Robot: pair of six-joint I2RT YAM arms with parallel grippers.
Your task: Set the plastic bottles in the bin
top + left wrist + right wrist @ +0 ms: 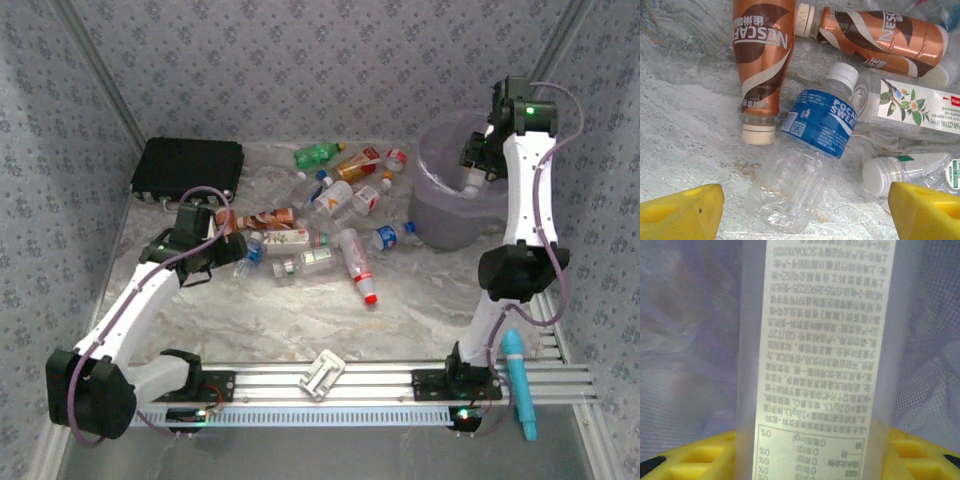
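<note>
On the near-left table (680,125), left gripper (805,215) wide open and empty, blue-label bottle (810,145) lying just ahead between its jaws, long axis pointing away, cap far. Far right, right gripper (815,455) clamps white-label bottle (825,340) over the bin (440,215).

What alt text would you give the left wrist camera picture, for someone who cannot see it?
A clear bottle with a blue Pocari Sweat label lies on the marbled table, between the left arm's open yellow jaws at the bottom corners. Two brown Nescafe bottles and a clear flower-labelled bottle lie just beyond it.
</note>
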